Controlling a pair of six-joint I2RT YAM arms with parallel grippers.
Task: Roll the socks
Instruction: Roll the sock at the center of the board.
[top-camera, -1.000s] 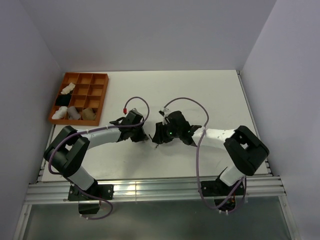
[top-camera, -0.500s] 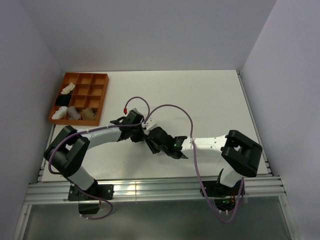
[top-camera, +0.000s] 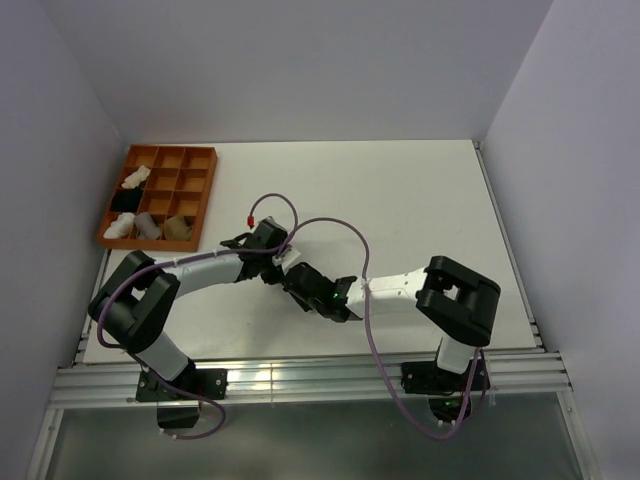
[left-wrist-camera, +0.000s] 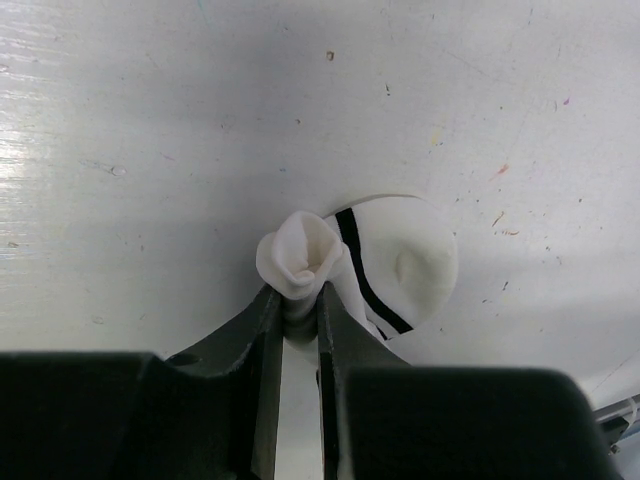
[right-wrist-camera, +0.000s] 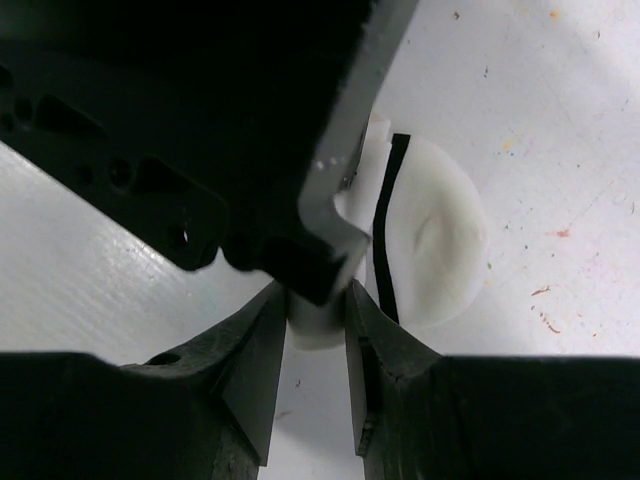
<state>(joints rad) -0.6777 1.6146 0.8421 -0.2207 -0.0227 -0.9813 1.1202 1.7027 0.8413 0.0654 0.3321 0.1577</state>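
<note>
A short white sock with a dark stripe lies partly rolled on the white table. My left gripper is shut on the rolled end of it. In the right wrist view the same sock shows its stripe. My right gripper is closing on a white fold of the sock, directly under the left gripper's dark fingers. From above, both grippers meet at mid-table, left gripper and right gripper, and hide the sock.
An orange compartment tray stands at the back left. It holds white bundles, a black bundle, a grey bundle and a tan one. The right arm stretches leftward along the near side.
The right arm swung left and lower, bringing its gripper up against the left gripper, and its jaws have narrowed onto the sock. The left gripper has kept still, holding the sock.
</note>
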